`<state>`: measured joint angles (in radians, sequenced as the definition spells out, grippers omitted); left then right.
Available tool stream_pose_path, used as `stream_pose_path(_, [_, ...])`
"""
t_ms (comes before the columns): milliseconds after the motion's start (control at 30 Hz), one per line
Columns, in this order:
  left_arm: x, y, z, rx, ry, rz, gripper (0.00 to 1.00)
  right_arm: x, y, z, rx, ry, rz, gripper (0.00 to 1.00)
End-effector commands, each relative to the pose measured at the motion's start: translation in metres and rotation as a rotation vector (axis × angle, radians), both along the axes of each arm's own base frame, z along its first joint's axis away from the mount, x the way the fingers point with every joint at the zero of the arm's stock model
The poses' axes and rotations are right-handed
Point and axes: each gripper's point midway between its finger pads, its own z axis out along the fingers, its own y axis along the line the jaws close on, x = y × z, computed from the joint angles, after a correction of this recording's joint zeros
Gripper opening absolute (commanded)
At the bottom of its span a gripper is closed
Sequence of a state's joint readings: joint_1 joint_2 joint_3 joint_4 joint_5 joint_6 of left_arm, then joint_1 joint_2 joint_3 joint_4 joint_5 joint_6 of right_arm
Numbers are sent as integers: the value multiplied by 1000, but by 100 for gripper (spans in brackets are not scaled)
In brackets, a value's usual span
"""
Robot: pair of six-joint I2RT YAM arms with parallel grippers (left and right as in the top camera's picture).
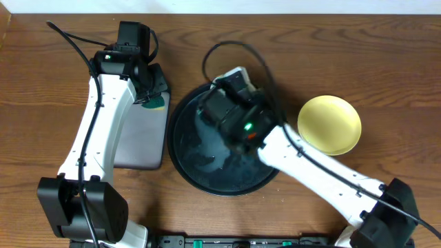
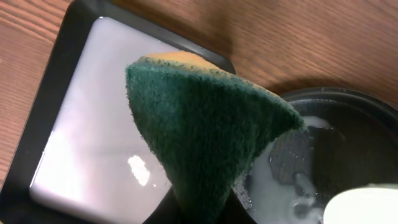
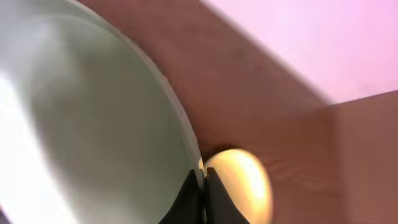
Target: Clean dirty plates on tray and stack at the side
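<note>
right gripper (image 3: 200,193): I am pinching the rim of the green plate (image 3: 93,124), over the round tray (image 1: 180,148) | left gripper (image 1: 150,98): squeezing the sponge (image 2: 205,118) (soft, squishy) | I am guessing the plate is light, stiff and wet-slippery, so gripping the edge tight | yellow plate (image 1: 329,125): lying right of the tray

Overhead: fixed high, looked straight down on the table (image 1: 55,69), arm bases at the near edge.
Left wrist: sat close, tilted down past a green sponge (image 2: 205,130) onto the rectangular tray (image 2: 93,112), with the round tray (image 2: 348,96) rim at right. Overhead showed both trays too.
Right wrist: very close and tilted, hard against a mint plate (image 3: 93,124), facing the yellow plate (image 3: 239,183), which overhead also showed at right.
</note>
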<state>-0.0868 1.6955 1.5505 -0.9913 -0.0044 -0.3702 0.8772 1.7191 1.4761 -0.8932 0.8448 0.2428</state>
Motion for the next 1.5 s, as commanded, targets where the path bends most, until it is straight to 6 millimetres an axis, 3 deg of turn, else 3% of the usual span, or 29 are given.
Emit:
stream_pose_path(0, [-1, 2, -4, -2, 12, 13, 8, -7, -11, 56, -209, -272, -68, 1])
stream_pose_path(267, [-1, 2, -4, -2, 12, 13, 7, -23, -9, 94, -328, -461, -113, 1])
stream_pose_path(500, [-1, 2, -4, -2, 12, 13, 7, -24, -6, 94, -316, -461, -105, 1])
stream_pose_path(633, [-1, 2, -4, -2, 12, 13, 7, -20, 6, 60, -210, -294, -20, 1])
stream_pose_path(667, [-1, 2, -3, -2, 12, 13, 8, -18, 10, 40, -134, -194, 6, 1])
stream_pose_path(833, [-1, 2, -4, -2, 11, 13, 8, -17, 21, -18, 177, 141, 42, 1])
stream_pose_path(1033, [-1, 3, -3, 7, 11, 12, 8, -12, 19, -44, 507, 434, 43, 1])
stream_pose_path(1167, [-1, 3, -4, 13, 14, -5, 7, -1, -3, -38, 709, 537, 19, 1])
stream_pose_path(1300, [-5, 4, -5, 25, 31, -37, 8, 13, -51, -27, 801, 533, -67, 1])
stream_pose_path(1433, [-14, 5, -11, 46, 84, -86, 7, 13, -123, -31, 797, 530, -262, 1])
stream_pose_path(1467, [-17, 6, -15, 52, 107, -92, 8, 6, -161, -37, 790, 547, -387, 1])
